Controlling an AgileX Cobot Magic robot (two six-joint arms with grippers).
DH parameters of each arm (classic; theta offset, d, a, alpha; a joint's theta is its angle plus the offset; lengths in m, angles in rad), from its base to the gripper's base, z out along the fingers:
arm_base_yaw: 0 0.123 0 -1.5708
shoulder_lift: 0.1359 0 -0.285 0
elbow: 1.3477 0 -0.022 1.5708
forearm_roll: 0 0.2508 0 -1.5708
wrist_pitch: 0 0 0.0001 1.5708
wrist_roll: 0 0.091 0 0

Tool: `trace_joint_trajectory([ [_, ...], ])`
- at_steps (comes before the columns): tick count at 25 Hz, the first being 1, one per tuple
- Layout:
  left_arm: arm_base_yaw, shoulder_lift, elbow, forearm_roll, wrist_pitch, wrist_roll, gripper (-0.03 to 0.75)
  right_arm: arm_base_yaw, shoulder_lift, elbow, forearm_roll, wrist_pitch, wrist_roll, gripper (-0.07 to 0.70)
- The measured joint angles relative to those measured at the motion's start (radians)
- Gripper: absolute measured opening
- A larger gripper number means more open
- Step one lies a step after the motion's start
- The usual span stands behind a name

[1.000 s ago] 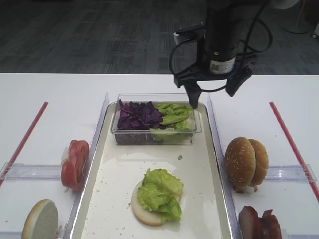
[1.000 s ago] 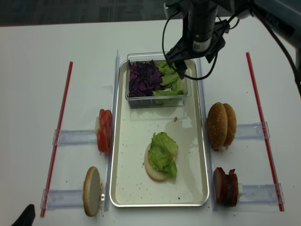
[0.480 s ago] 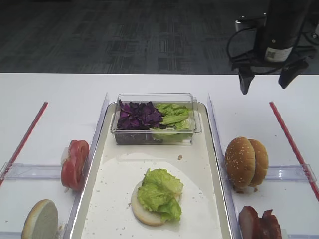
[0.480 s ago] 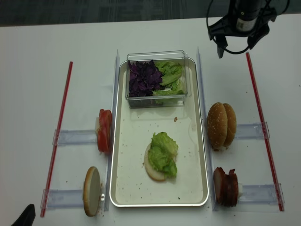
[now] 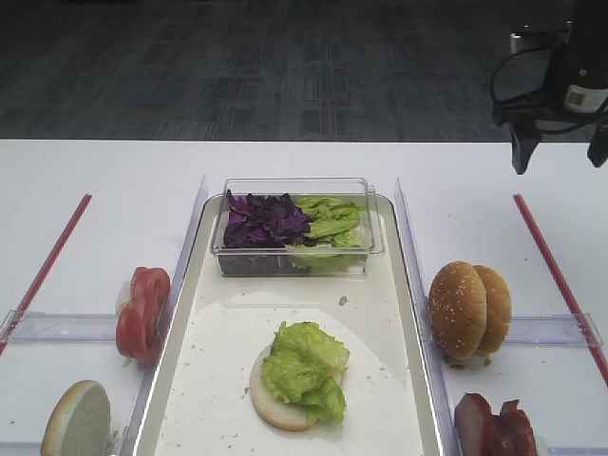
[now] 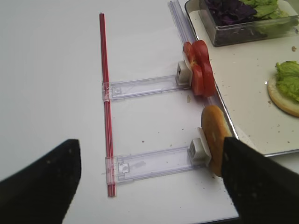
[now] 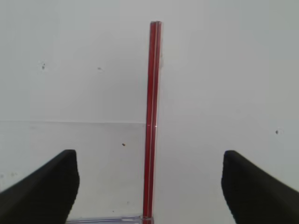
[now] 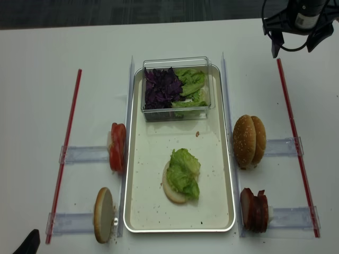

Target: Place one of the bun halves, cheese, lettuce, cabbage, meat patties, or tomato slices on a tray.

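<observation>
On the cream tray point(image 5: 186, 313) point(image 8: 128, 159) lies a pale bun half point(image 5: 271, 404) with a lettuce leaf point(image 5: 304, 369) point(image 8: 184, 170) on top. My right gripper point(image 5: 560, 157) point(image 8: 293, 47) point(image 7: 149, 161) hangs open and empty over the far right table, above the red strip point(image 7: 152, 116). My left gripper point(image 6: 152, 154) is open and empty near the front left. Just beyond its right finger stands a bun half point(image 6: 215, 137) point(image 5: 78, 418). Tomato slices point(image 5: 142, 309) point(image 6: 198, 67) stand left of the tray. Seeded bun halves point(image 5: 467, 309) and meat patties point(image 5: 494, 427) stand to its right. No cheese shows.
A clear plastic box point(image 5: 296, 256) at the tray's far end holds purple cabbage point(image 5: 264, 218) and more lettuce point(image 5: 331, 220). Clear plastic holders point(image 6: 145, 86) carry the food beside the tray. Red strips point(image 5: 47, 261) point(image 5: 556, 271) mark both outer sides.
My right gripper has swung from above the clear box to the far right of the table, staying open and empty. Nothing else has moved.
</observation>
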State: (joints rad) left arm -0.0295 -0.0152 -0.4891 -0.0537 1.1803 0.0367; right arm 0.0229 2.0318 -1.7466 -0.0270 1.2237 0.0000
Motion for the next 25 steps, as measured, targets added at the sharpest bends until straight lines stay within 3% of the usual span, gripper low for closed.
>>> trace_joint_trajectory([
  [8,0.0,0.0,0.0,0.0,0.0,0.0,0.565,-0.075,0.0,0.0,0.037,0.002,-0.018,0.635],
  [19,0.0,0.0,0.0,0.0,0.0,0.0,0.565,-0.079,0.0,0.003,0.052,0.002,-0.037,0.634],
  [25,0.0,0.0,0.0,0.0,0.0,0.0,0.565,-0.079,-0.016,0.077,0.052,0.002,-0.039,0.634],
])
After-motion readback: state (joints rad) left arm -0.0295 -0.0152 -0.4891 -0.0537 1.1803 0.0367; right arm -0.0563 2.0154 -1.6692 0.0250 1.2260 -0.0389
